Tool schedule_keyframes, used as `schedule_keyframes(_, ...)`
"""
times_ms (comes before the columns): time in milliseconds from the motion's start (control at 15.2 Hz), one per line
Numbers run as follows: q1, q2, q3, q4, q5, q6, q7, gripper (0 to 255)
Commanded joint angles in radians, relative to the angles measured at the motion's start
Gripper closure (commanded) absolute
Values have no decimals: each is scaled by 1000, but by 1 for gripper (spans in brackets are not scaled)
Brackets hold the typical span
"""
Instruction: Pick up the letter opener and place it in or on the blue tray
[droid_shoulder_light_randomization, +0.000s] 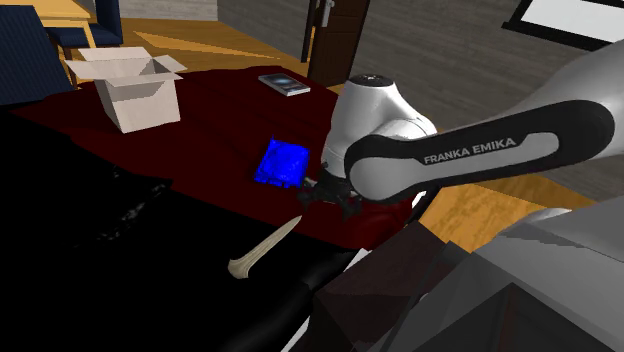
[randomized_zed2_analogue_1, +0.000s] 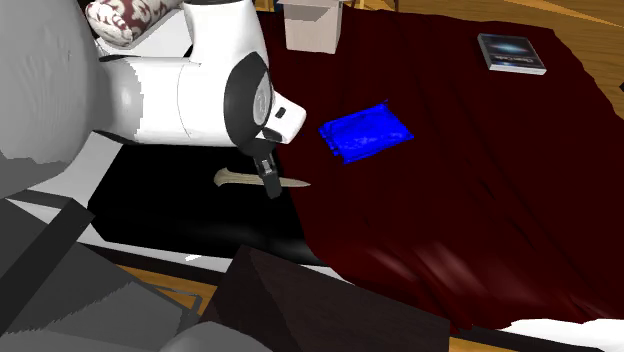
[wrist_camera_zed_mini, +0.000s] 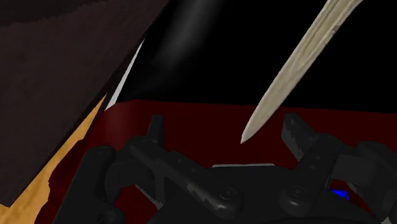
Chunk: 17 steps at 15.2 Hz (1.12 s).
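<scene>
Letter opener (droid_shoulder_light_randomization: 265, 247): pale, flat on black surface, tip end over dark red cloth (droid_shoulder_light_randomization: 200, 130), tip toward blue tray (droid_shoulder_light_randomization: 282, 162). White arm (droid_shoulder_light_randomization: 470, 150) reaches low over cloth edge. Tray flat on cloth, near opener but apart. Gripper (wrist_camera_zed_mini: 226, 137) hovers by opener tip, fingers spread wide, gripping nothing.

Risks:
- closing at thin tip, far from handle: blade likely pivots or slips out
- blade lies flat: fingertips may strike surface
- long opener may overhang small tray
</scene>
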<state>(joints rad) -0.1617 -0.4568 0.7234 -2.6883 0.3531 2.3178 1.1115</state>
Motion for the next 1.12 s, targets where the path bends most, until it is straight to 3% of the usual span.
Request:
schedule_keyframes(0,-53,93,78,27,-18,75,127,0)
schedule_keyframes(198,-173,259,210,83,-131,179,353,0)
schedule_keyframes(330,-269,400,296,128,-305,238,567,0)
schedule_keyframes(396,-302,487,317,155,-437,258,705,0)
schedule_keyframes(462,-302,576,305,187,-578,265,847,0)
schedule_keyframes(528,-271,653,264,222,-693,265,969,0)
schedule_keyframes(660,-143,755,128,292,-807,272,1126,0)
schedule_keyframes(1056,-61,834,29,312,-912,314,1207,0)
